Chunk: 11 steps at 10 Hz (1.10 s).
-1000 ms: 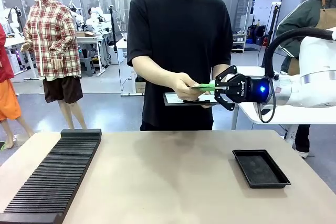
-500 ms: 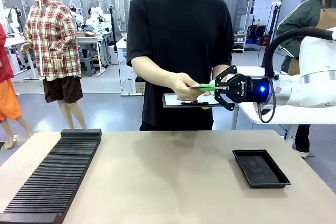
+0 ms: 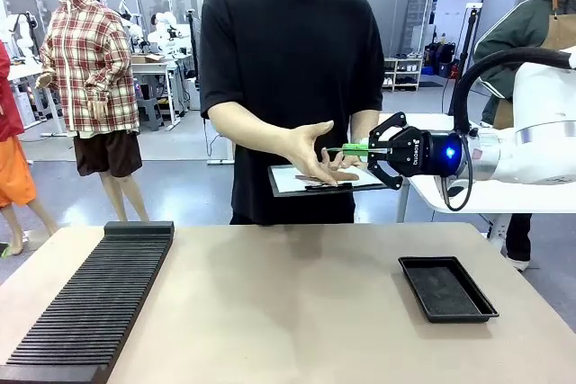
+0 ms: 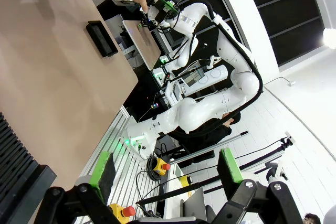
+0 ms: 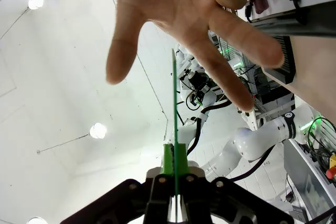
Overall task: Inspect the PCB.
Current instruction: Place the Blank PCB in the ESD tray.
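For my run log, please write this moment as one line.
right gripper: shut on PCB, edge-on, above table | person's hand: open by PCB, no grip | left gripper: open, empty | clipboard: under that hand

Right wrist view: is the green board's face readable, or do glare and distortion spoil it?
Right wrist view: thin green circuit board seen edge-on, face unreadable; ceiling lamps blown out; person's hand looms huge near the lens. Front view: evenly lit, board small but sharp. Left wrist view: rolled sideways, no blur.

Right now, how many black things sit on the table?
2. A shallow black tray lies on the robot's right side; a long ridged black rack lies on its left. I see none hidden.
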Each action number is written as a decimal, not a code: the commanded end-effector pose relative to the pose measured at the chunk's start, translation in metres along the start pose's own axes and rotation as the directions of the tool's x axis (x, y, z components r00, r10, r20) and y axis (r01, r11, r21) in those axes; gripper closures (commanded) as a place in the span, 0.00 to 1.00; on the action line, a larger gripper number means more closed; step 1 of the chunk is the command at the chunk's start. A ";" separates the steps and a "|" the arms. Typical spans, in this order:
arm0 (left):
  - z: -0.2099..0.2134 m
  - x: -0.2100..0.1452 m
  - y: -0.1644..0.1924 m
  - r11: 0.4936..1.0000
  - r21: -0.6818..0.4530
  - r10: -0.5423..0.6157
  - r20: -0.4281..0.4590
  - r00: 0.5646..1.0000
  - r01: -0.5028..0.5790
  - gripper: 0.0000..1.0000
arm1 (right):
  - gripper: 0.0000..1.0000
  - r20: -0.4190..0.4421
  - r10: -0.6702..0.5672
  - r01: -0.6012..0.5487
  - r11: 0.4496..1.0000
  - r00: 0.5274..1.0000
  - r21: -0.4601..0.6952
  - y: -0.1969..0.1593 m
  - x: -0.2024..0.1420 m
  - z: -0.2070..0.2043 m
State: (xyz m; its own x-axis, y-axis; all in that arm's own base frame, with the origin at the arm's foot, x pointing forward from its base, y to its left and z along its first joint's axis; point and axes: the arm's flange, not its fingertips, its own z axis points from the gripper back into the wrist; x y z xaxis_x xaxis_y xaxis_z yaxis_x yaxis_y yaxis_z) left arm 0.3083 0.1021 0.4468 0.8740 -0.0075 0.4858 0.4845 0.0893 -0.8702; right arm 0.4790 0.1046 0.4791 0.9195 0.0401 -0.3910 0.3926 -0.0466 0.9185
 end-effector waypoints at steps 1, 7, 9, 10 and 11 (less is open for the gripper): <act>0.001 0.004 -0.004 1.000 -0.013 0.010 -0.007 1.000 -0.010 0.00 | 1.00 -0.003 -0.004 0.004 1.000 1.000 -0.002 0.003 0.000 -0.002; 0.001 0.004 -0.004 1.000 -0.013 0.010 -0.007 1.000 -0.010 0.00 | 1.00 -0.003 -0.004 0.004 1.000 1.000 -0.002 0.003 0.000 -0.002; 0.001 0.004 -0.004 1.000 -0.013 0.010 -0.007 1.000 -0.010 0.00 | 1.00 -0.003 -0.004 0.004 1.000 1.000 -0.002 0.003 0.000 -0.002; 0.001 0.004 -0.004 1.000 -0.013 0.010 -0.007 1.000 -0.010 0.00 | 1.00 -0.003 -0.004 0.004 1.000 1.000 -0.002 0.003 0.000 -0.002; 0.001 0.004 -0.004 1.000 -0.013 0.010 -0.007 1.000 -0.010 0.00 | 1.00 -0.003 -0.004 0.004 1.000 1.000 -0.002 0.003 0.000 -0.002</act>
State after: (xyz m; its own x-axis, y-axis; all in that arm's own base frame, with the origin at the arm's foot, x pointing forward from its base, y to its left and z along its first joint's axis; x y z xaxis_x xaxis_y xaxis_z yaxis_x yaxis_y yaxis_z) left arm 0.3083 0.1021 0.4468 0.8740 -0.0075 0.4858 0.4845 0.0893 -0.8702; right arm 0.4790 0.1046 0.4791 0.9195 0.0401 -0.3910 0.3926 -0.0466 0.9185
